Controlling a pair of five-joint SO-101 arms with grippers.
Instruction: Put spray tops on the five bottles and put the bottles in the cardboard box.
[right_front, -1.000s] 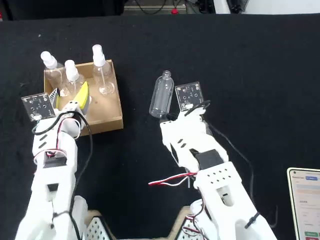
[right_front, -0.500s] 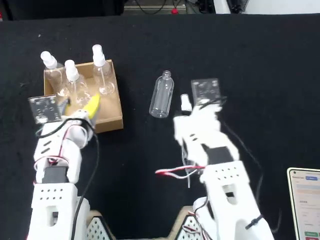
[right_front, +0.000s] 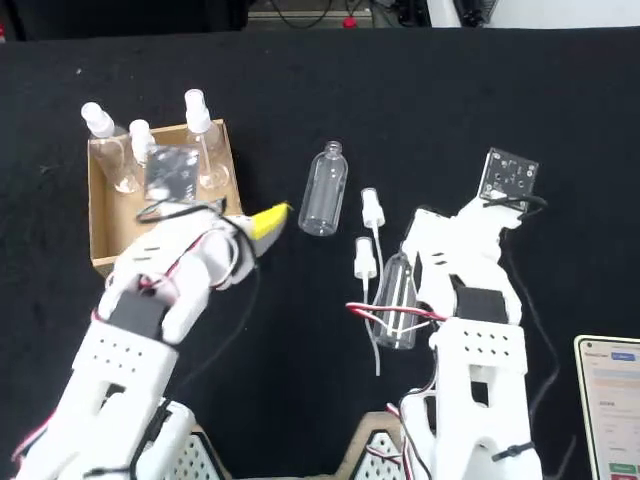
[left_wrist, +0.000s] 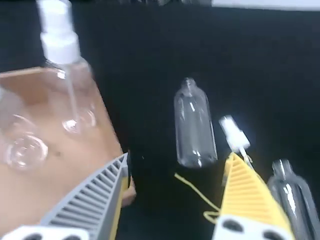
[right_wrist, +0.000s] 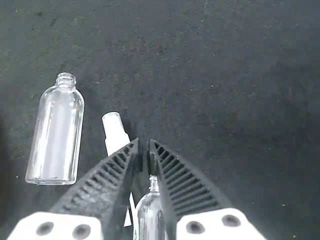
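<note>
High view: 3 capped bottles (right_front: 200, 135) stand in the cardboard box (right_front: 108, 220). 1 uncapped bottle (right_front: 323, 192) lies at the box's 3 o'clock, with 2 spray tops (right_front: 372, 208) just beside it.
Left wrist view: left claw (left_wrist: 178, 157) spread wide, empty.
Right wrist view: right claw (right_wrist: 143, 145) pinched closed, empty, over a second uncapped bottle (right_wrist: 150, 212).

I get even overhead light, and the black table (right_front: 520, 90) swallows most shadows. Faint glints line the bottle (right_front: 323, 192) near 12 o'clock. The box (right_front: 110, 225) floor at 10 o'clock reads bright.
</note>
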